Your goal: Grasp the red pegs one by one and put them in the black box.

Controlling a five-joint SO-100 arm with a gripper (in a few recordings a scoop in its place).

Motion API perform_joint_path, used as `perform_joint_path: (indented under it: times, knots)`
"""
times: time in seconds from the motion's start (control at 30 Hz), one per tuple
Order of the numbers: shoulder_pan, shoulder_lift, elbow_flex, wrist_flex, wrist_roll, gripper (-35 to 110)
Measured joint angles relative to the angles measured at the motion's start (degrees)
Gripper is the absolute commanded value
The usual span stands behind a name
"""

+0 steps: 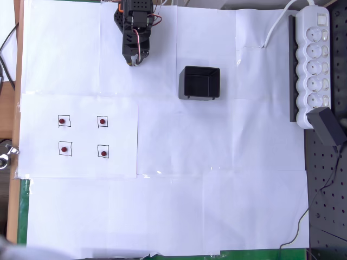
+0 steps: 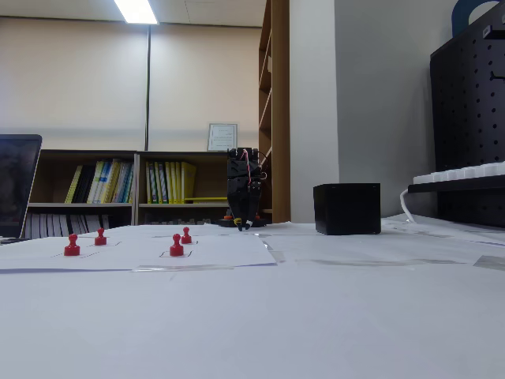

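Standing on paper: four red pegs (image 1: 64,121), one black box (image 1: 199,83).

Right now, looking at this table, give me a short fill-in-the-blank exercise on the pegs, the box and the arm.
1. The number of red pegs standing on the paper is ____.
2. Each peg stands inside a drawn ____.
3. The black box holds ____ pegs.
4. In the overhead view, the gripper is to the ____ of the box.

Missing words: four; square; no; left
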Motion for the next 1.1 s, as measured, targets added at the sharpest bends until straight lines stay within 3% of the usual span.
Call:
perform_joint_path:
  times: [0.57,0.63,0.8,0.9,0.97,1.1]
  knots:
    - [-0.1,0.0,0.0,0.0,0.2,0]
    - [0.2,1.2,0.0,-2.9,5.5,0]
    - [7.3,19.9,2.4,-23.4,14.9,2]
    - [13.4,41.4,2.4,-57.3,13.3,8]
    - [15.1,52.6,2.5,-74.4,11.0,9]
    - [16.9,69.8,5.9,-93.1,6.9,10]
